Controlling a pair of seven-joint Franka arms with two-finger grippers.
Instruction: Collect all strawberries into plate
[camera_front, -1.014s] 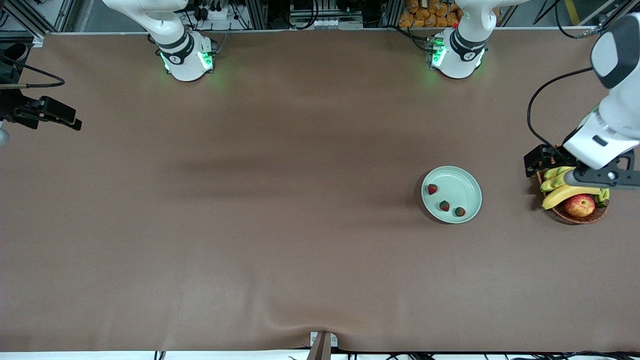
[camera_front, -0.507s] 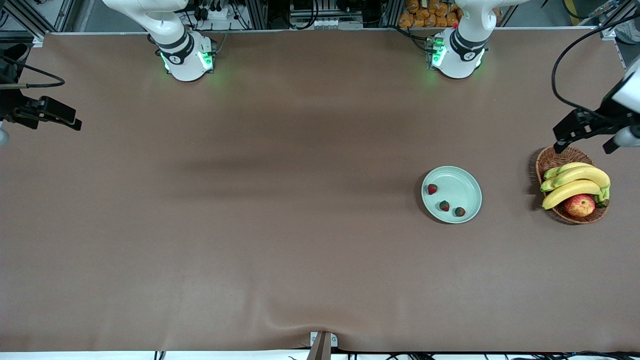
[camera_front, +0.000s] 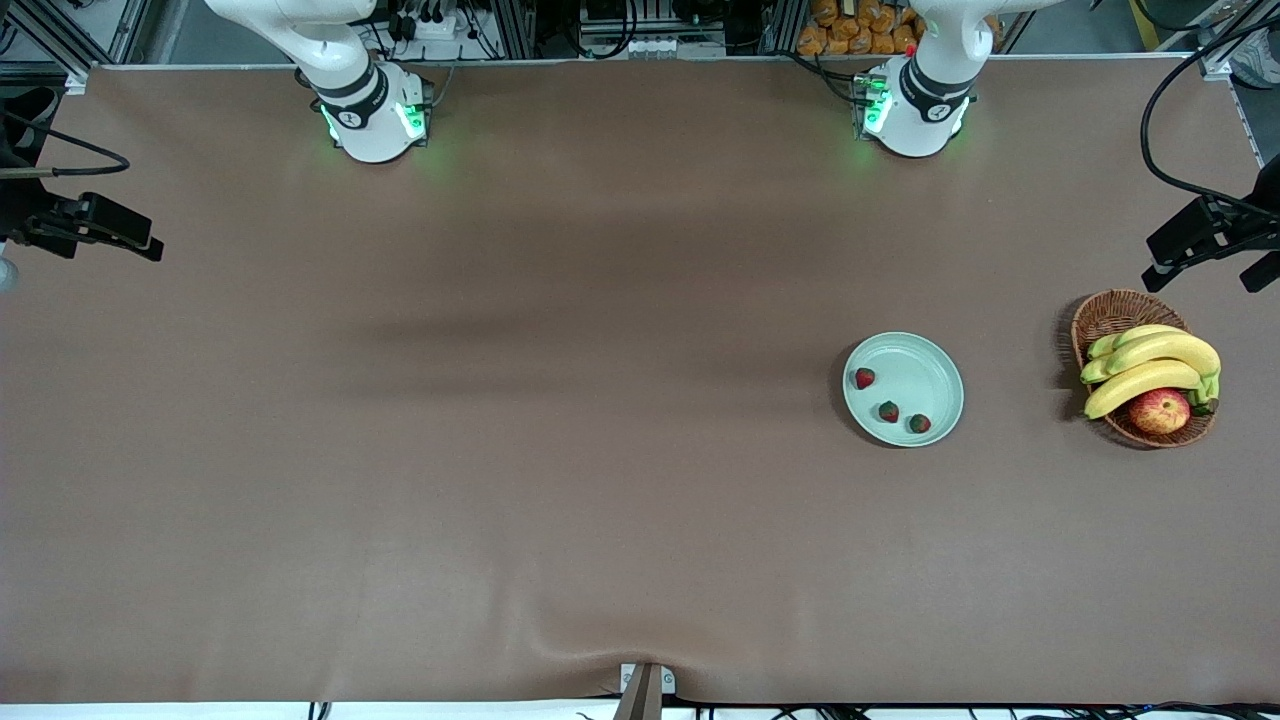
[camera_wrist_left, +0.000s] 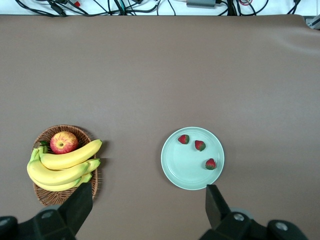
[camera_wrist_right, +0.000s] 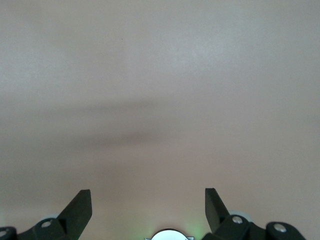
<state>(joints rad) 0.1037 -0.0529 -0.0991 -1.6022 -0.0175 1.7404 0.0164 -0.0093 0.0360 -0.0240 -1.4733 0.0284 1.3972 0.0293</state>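
Three strawberries (camera_front: 888, 411) lie in the plate (camera_front: 935, 370); none left outside; left gripper (camera_wrist_left: 147, 210) and right gripper (camera_wrist_right: 148, 210) fingers wide, empty.

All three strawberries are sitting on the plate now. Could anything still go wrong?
Maybe two small things. One strawberry lies close to the plate's shallow rim, so a bump might roll it off. One of the other two strawberries also sits near the edge. The left pincer, open, is up near the basket of bananas; a careless swing could knock it. The right pincer waits open over bare table.
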